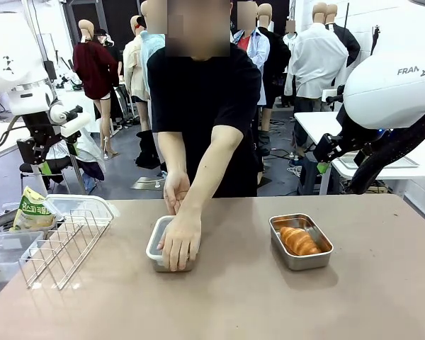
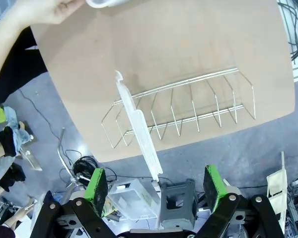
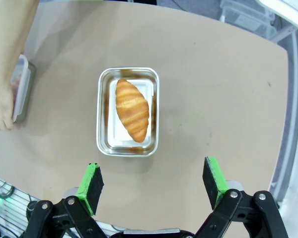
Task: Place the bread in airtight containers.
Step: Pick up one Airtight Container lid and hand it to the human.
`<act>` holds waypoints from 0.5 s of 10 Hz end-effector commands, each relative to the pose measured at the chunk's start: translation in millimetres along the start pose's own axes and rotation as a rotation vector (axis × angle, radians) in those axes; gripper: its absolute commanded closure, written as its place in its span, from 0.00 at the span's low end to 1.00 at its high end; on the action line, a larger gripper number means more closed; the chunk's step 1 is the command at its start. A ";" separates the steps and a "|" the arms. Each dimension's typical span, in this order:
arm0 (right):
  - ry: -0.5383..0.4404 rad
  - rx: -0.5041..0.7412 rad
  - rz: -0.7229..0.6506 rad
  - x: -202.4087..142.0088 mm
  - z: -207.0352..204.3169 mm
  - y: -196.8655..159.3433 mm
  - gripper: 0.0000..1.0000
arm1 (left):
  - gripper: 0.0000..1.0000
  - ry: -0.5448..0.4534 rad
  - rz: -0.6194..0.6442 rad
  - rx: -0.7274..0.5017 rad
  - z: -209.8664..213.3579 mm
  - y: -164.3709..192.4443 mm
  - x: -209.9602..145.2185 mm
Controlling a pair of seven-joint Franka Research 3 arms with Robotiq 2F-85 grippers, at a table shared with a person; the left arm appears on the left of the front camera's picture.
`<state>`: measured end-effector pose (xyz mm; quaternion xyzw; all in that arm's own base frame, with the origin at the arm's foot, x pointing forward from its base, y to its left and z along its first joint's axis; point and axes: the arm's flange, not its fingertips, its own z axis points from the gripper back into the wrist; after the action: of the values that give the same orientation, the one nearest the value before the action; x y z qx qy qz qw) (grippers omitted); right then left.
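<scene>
An open steel airtight container [image 1: 300, 242] [image 3: 102, 114] stands right of the table's middle with one golden croissant [image 1: 298, 240] [image 3: 131, 110] of bread lying in it. A second container [image 1: 156, 248] [image 3: 23, 89], left of centre, has its whitish lid on, and one of the person's hands [image 1: 178, 237] [image 3: 2, 94] presses down on it. My right gripper [image 3: 153, 181] hangs open high above the table, just on the near side of the open container. My left gripper [image 2: 156, 186] is open too, above the table's left edge over the wire rack. Neither gripper holds anything.
A wire rack [image 1: 60, 248] [image 2: 188, 109] lies at the table's left edge. Beside it stand clear plastic bins [image 1: 81, 207] and a snack bag [image 1: 32, 211]. A white plastic piece [image 2: 139, 129] stands edge-on below my left gripper. The person [image 1: 202, 92] stands at the far side.
</scene>
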<state>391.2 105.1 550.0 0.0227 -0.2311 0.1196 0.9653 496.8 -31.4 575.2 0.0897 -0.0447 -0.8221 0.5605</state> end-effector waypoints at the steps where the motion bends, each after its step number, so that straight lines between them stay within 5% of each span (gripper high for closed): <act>1: 0.000 0.001 0.000 -0.3 -0.5 0.1 0.00 | 0.00 -0.001 0.001 -0.006 -0.3 -1.2 -0.3; 5: 0.000 0.001 0.000 -0.3 -0.5 0.1 0.00 | 0.00 -0.001 0.001 -0.006 -0.3 -1.2 -0.3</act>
<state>391.2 105.1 550.0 0.0227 -0.2311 0.1196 0.9653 496.8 -31.4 575.1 0.0897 -0.0446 -0.8221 0.5605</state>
